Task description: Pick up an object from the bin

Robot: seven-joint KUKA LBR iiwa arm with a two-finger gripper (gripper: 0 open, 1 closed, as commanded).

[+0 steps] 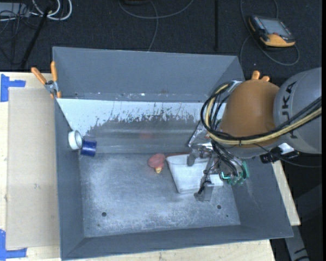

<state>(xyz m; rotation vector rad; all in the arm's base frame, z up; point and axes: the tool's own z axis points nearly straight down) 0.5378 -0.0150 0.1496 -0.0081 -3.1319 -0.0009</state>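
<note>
Dark carpet [168, 15] strewn with loose cables lies behind a grey metal bin [146, 75], whose floor is scuffed and speckled pale. The arm [307, 113] comes in over the bin's right edge, its wrist under a rounded orange cover [249, 110] with black and yellow cables [213, 118] looped about it.

The gripper [198, 175] hangs low over the right half of the bin floor, above a flat white piece [179, 175] that looks like folded paper or plastic. Its two dark fingers [202, 192] are spread wide: one stands at the piece's far edge, the other at its near edge, with the white piece lying on the floor between them. Whether either finger touches it cannot be told.

Just to the left of the white piece, near the middle of the floor, lies a small pinkish-red lump [156, 160] with a yellowish bit at its near side. Well apart, against the bin's left wall, lies a short blue cylinder with a white end [80, 143].
</note>
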